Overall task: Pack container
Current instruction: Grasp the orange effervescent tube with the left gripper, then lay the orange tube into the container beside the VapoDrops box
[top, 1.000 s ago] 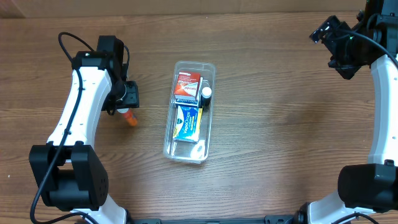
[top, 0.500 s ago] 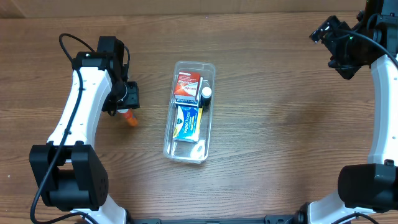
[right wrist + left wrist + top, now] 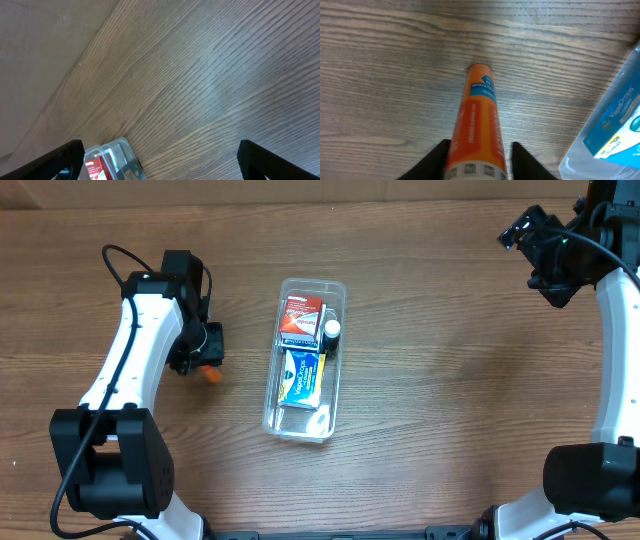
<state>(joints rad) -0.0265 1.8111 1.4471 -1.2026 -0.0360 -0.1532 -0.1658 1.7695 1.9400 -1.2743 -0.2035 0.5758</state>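
Observation:
The clear plastic container (image 3: 313, 282) stands in the middle of the table and holds a red box (image 3: 302, 318), a blue and yellow box (image 3: 300, 375) and a small white-capped bottle (image 3: 331, 330). An orange tube (image 3: 211, 375) stands upright on the table to its left. My left gripper (image 3: 203, 358) sits over the tube's top. In the left wrist view the fingers (image 3: 479, 165) straddle the tube (image 3: 480, 110), with a small gap on the right side. My right gripper (image 3: 535, 255) is open and empty, raised at the far right; its wrist view (image 3: 160, 160) shows mostly bare table between the fingers.
The container's corner (image 3: 570, 160) shows at the lower right of the left wrist view, close to the tube. The container also shows at the bottom left of the right wrist view (image 3: 112, 150). A cardboard wall runs along the table's far edge (image 3: 320, 190).
My left gripper has moved down and slightly toward me over the orange tube, covering more of it. The right arm has not moved.

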